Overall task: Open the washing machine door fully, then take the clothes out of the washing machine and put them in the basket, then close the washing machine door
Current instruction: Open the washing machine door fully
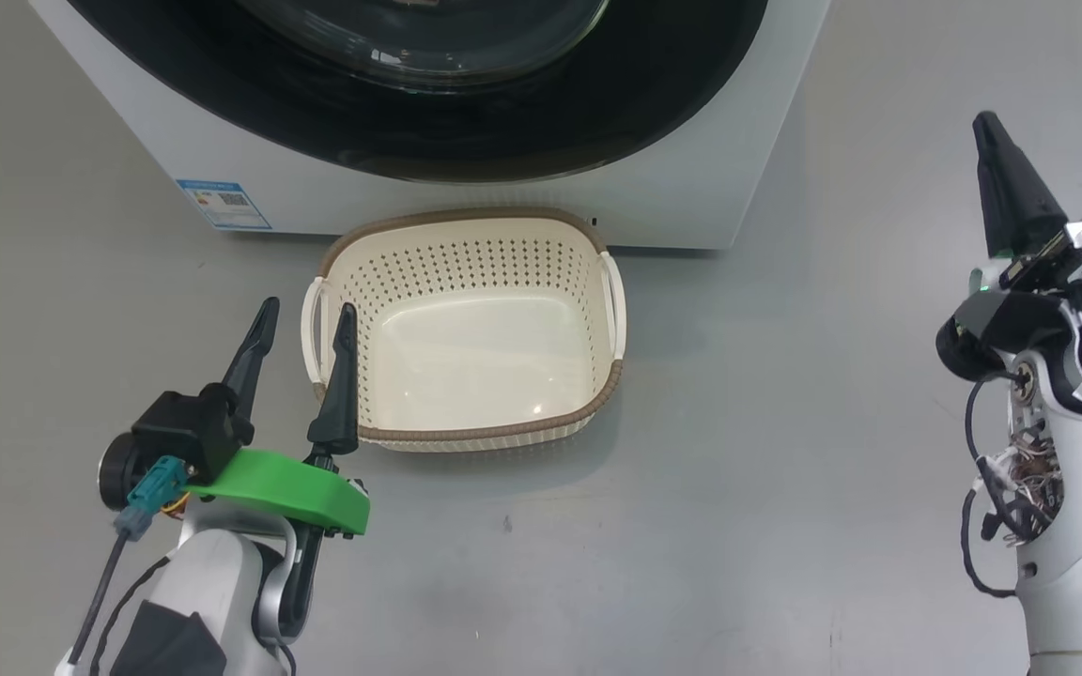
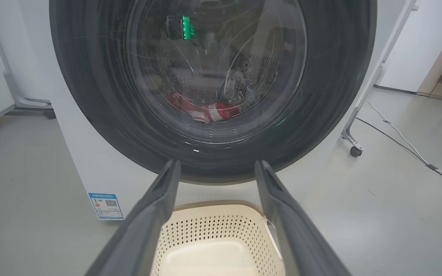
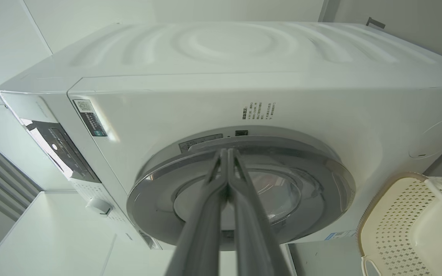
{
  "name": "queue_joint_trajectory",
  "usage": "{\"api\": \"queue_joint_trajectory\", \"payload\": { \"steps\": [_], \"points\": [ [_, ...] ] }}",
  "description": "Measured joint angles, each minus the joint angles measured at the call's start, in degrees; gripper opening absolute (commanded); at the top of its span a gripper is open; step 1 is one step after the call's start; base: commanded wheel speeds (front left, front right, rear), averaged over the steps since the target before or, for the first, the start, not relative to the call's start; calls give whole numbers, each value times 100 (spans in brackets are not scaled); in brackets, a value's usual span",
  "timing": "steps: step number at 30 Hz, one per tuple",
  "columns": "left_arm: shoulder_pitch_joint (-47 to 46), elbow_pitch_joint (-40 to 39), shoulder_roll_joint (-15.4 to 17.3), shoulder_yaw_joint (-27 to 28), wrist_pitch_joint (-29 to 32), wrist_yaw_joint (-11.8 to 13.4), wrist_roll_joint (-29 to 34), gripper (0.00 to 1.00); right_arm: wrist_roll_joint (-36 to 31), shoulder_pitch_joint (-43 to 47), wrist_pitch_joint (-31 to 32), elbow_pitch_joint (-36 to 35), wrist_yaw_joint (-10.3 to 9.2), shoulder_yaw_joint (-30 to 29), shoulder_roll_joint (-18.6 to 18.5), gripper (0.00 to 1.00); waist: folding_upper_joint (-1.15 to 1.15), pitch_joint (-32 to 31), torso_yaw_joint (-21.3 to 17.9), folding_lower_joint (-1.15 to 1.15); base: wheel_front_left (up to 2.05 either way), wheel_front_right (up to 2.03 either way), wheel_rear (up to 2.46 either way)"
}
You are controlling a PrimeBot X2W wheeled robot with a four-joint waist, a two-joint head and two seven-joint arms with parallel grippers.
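Observation:
The white washing machine (image 1: 691, 188) stands ahead with its round black-rimmed door (image 1: 503, 131) slightly ajar. Through the door's glass (image 2: 213, 69), the red clothes (image 2: 209, 111) with white stripes lie low in the drum. The cream basket (image 1: 475, 239) sits empty on the floor just before the machine. My left gripper (image 1: 306, 329) is open, empty, at the basket's left handle, pointing at the door (image 2: 90, 96). My right gripper (image 1: 987, 127) is shut on nothing, off to the right. In the right wrist view its tips (image 3: 228, 151) point at the door's rim (image 3: 320, 161).
A blue label (image 1: 224, 204) marks the machine's lower left corner. Grey floor (image 1: 785, 469) spreads around the basket. A wheeled stand leg (image 2: 353, 145) and a white cable (image 2: 405, 138) lie on the floor beside the machine. The control panel (image 3: 58, 151) shows in the right wrist view.

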Motion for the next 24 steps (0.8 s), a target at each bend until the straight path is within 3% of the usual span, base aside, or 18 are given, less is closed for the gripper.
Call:
{"api": "queue_joint_trajectory", "payload": {
  "steps": [4,18,24],
  "points": [
    [-99,-23,-38,-36,0,-25,0,100,153,-335,260,53,-38,-10,-145,0,0,186,82,0,0,0,0],
    [-382,-188,-90,-204,0,-77,155,100,189,-1531,872,287,-450,100,-681,0,0,760,354,0,0,0,0],
    [-500,-216,-104,-279,0,-118,220,100,189,-1865,1004,404,-521,119,-835,0,0,936,458,0,0,0,0]
  ]
}}
